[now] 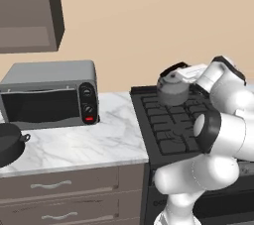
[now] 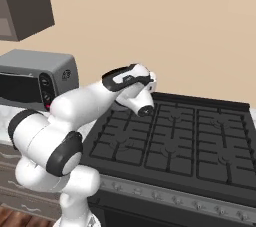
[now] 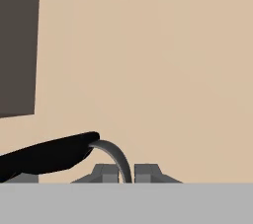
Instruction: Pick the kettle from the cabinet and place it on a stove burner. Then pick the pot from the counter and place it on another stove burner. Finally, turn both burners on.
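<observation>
The small grey kettle (image 1: pixel 172 89) hangs tilted just over the rear left burner of the black stove (image 1: pixel 168 126). My gripper (image 1: pixel 180 70) is shut on its arched black handle (image 3: pixel 49 156). In the hand view my gripper (image 3: pixel 124 173) pinches the handle's thin grey end between its fingertips (image 3: pixel 105 172). I cannot tell whether the kettle touches the grate. The wide dark pot (image 1: pixel 8 144) sits on the white marble counter (image 1: pixel 84 144) at the far left edge. The brown wall cabinet (image 1: pixel 30 11) hangs at the upper left.
A grey toaster oven (image 1: pixel 49 92) stands on the counter between the pot and the stove. Brown drawers (image 1: pixel 59 189) run below the counter. The stove's grates (image 2: pixel 175 136) spread right of my arm, with a knob row along the front edge (image 2: pixel 170 196).
</observation>
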Controlling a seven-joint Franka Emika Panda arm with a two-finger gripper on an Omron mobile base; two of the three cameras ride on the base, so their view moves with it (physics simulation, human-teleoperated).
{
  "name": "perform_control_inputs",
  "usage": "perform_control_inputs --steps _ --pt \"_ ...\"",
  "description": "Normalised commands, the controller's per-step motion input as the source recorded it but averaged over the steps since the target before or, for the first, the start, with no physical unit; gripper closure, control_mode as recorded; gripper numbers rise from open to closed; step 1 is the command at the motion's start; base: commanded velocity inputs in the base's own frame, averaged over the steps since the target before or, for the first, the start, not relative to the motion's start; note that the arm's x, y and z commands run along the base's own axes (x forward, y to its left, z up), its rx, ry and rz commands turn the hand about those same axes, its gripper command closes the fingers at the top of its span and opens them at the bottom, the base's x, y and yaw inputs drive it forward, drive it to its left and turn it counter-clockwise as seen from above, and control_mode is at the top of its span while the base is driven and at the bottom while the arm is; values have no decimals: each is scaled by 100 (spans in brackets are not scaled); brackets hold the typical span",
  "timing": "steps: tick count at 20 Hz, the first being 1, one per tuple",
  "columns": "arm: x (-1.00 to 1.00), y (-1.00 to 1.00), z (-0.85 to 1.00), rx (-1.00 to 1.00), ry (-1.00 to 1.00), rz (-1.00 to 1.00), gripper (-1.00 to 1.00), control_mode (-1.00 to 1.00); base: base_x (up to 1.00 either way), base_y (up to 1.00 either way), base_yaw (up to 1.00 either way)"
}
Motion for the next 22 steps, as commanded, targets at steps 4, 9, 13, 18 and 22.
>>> perform_control_inputs --steps 4,9,13,18,22 --pt "20 0 -18 4 0 4 100 -100 0 0 0" --pt "24 0 -17 4 0 4 100 -100 0 0 0" --pt "26 0 -7 0 0 3 100 -100 0 0 0" --pt "27 0 -3 0 0 1 100 -100 0 0 0" --pt "22 -2 -9 0 0 0 100 -100 0 0 0"
